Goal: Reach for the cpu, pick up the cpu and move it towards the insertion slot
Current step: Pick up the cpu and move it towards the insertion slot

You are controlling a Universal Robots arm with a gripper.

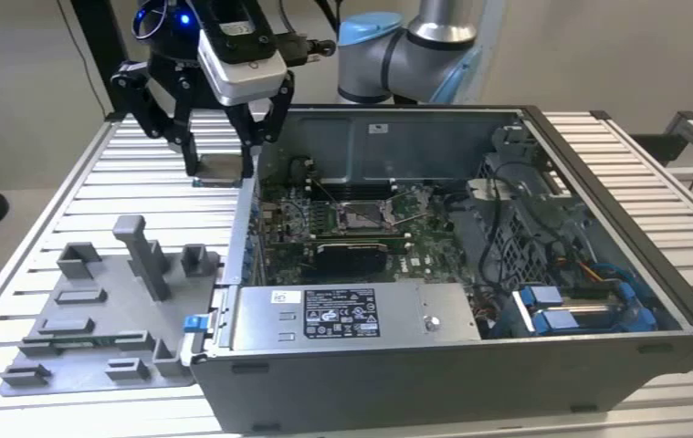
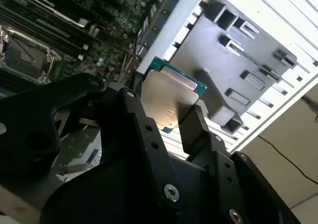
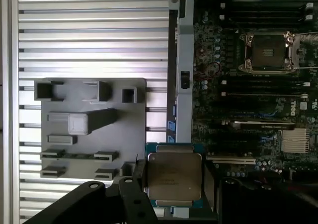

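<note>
While the pincer (image 1: 223,170) grips the cpu (image 1: 221,170) flat above the bench (image 1: 115,196) (outside the case wall), the insertion slot (image 1: 363,214) lies toward the exterior view's right.

cpu (image 3: 174,177) sides hidden by fingers (image 3: 136,177); arm top cut off.

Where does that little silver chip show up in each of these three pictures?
Exterior view: the cpu hangs in the pincer above the ribbed table, just outside the computer case, at the exterior view's left.
Second wrist view: cpu mid-picture, between the black fingers.
First wrist view: cpu gripped low in the picture.
Shared landmark: the grey tray.
</note>
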